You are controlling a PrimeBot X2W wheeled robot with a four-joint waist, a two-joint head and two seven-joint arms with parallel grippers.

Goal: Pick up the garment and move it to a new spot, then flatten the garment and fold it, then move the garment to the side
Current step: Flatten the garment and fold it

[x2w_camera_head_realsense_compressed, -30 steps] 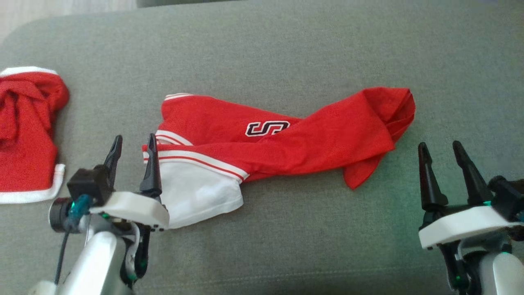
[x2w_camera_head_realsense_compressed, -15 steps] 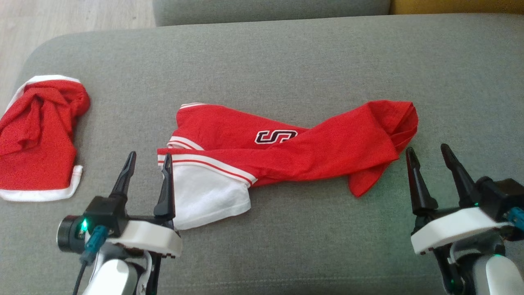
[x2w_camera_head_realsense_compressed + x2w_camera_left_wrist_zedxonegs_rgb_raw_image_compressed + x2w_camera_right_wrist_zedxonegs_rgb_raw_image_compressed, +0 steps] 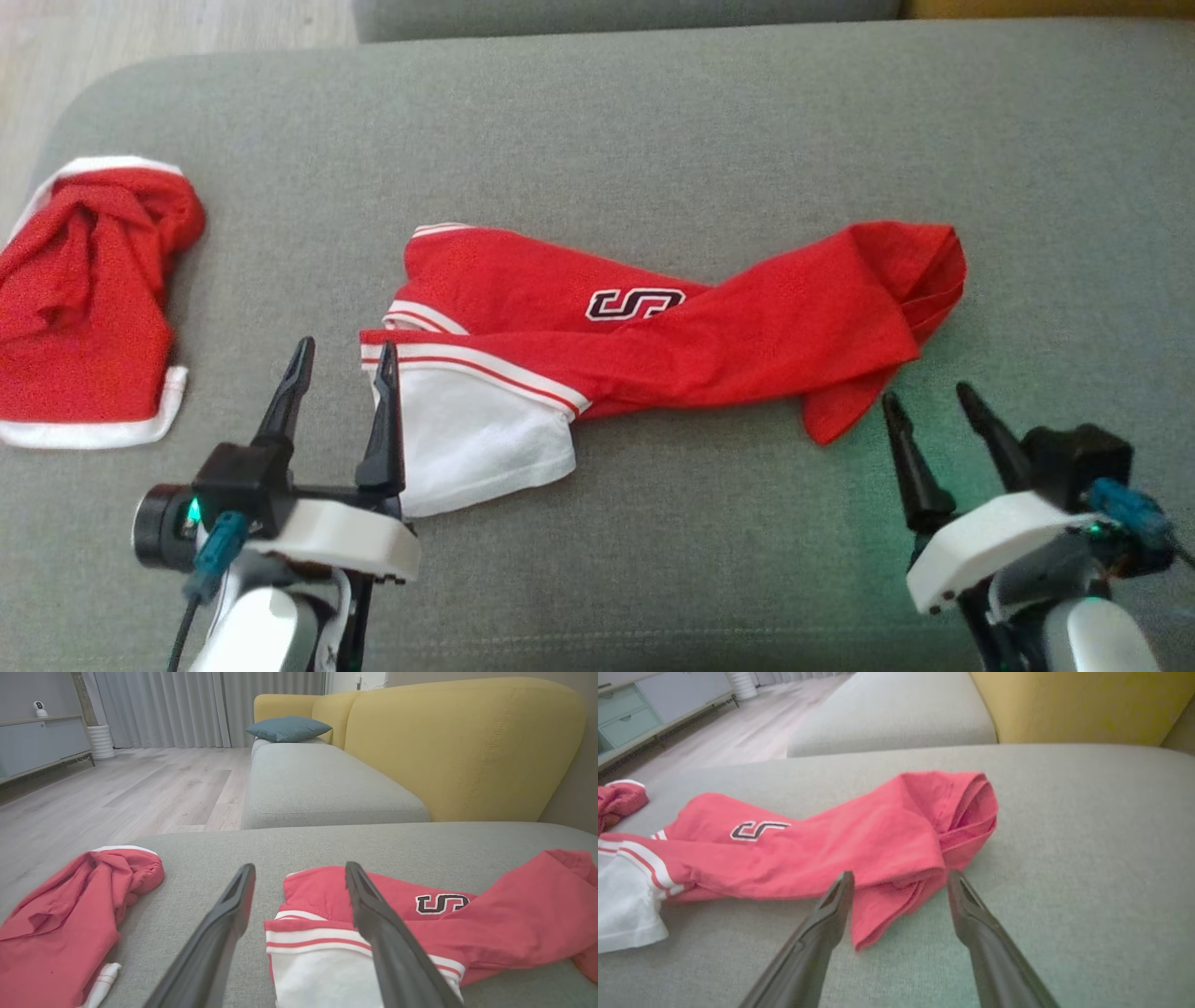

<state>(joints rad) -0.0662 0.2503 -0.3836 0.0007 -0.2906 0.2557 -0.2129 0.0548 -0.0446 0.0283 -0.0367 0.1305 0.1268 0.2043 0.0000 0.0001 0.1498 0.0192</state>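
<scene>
Your garment (image 3: 709, 336) lies twisted on the sofa (image 3: 653, 121). The left pincer (image 3: 344, 347) at its white hem and the right pincer (image 3: 924, 394) by its red end both gape empty. Pinch one layer only and it may lift bunched.

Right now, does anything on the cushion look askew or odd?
Yes. The red garment lies twisted across the grey cushion, its white panel bunched at its left end, far from flat. A second red garment sits crumpled near the cushion's left edge.
</scene>
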